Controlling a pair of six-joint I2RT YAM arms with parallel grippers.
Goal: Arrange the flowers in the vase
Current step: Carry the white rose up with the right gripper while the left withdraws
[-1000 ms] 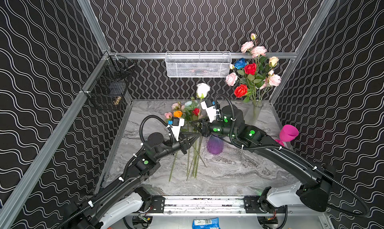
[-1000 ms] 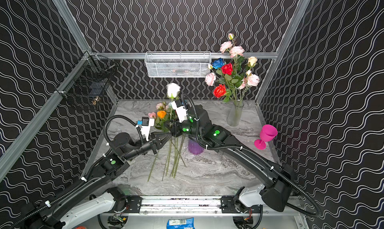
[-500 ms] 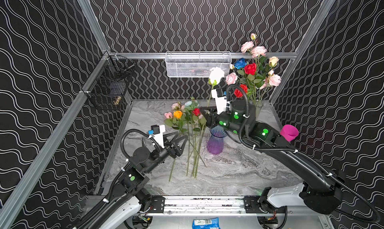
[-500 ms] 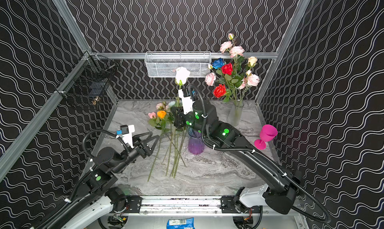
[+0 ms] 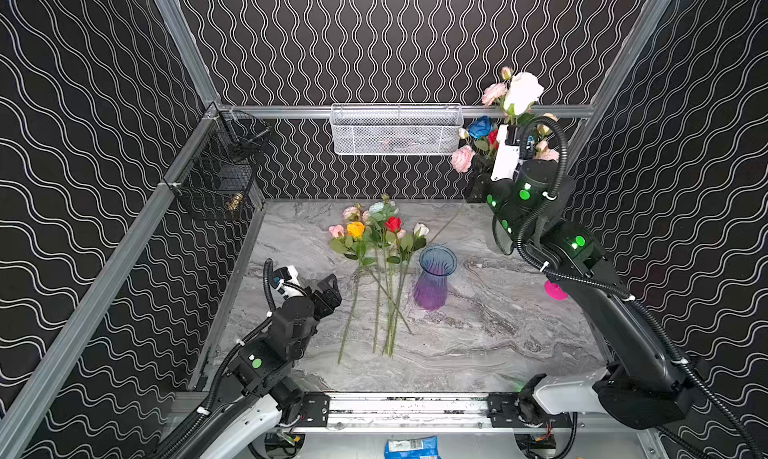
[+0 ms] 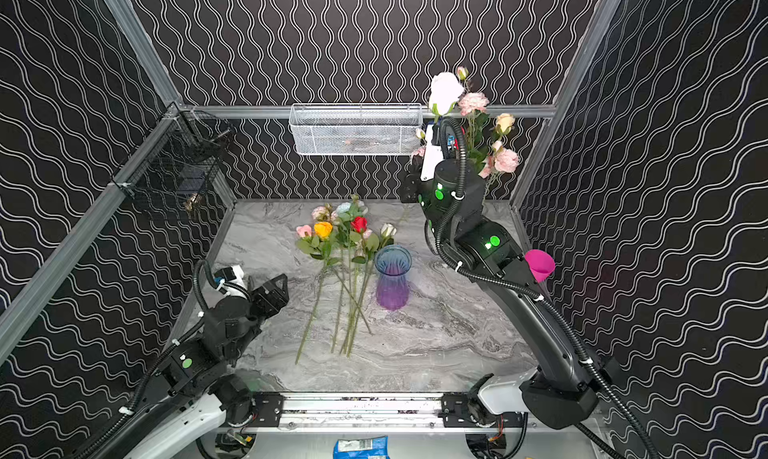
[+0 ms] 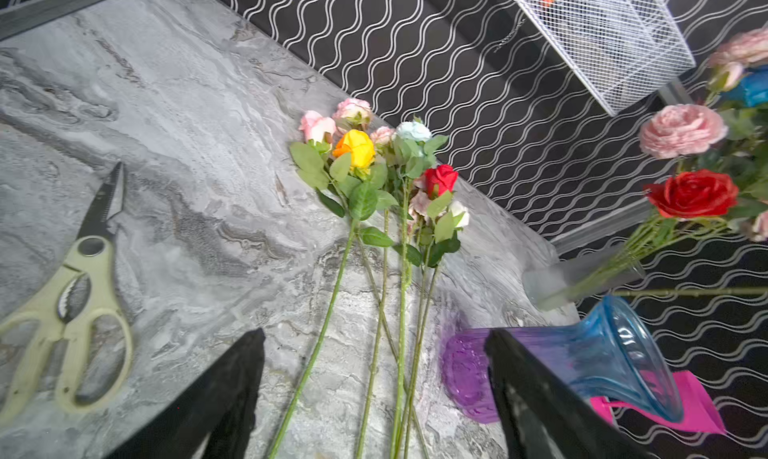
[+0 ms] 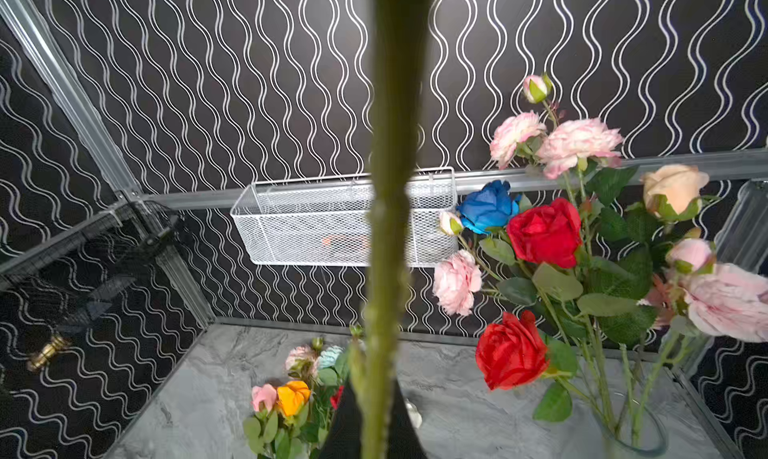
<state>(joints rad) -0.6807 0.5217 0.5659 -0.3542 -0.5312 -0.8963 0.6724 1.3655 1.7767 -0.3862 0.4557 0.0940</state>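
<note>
My right hand [image 5: 478,188] is clamped on the stem of a white flower [image 5: 523,91], held high over the far right corner of the tabletop [image 5: 478,344]. Its bloom is beside the bouquet [image 8: 544,232] standing in the clear vase [image 8: 631,432] there. The loose flowers [image 5: 376,245] lie mid-tabletop, blooms toward the far edge. The purple vase [image 5: 434,282] stands upright just beside them on the right. My left hand [image 5: 329,292] hangs wide open and empty near the left edge.

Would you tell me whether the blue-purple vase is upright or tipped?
Upright: the blue-purple vase stands on its purple base, mouth up.
</note>
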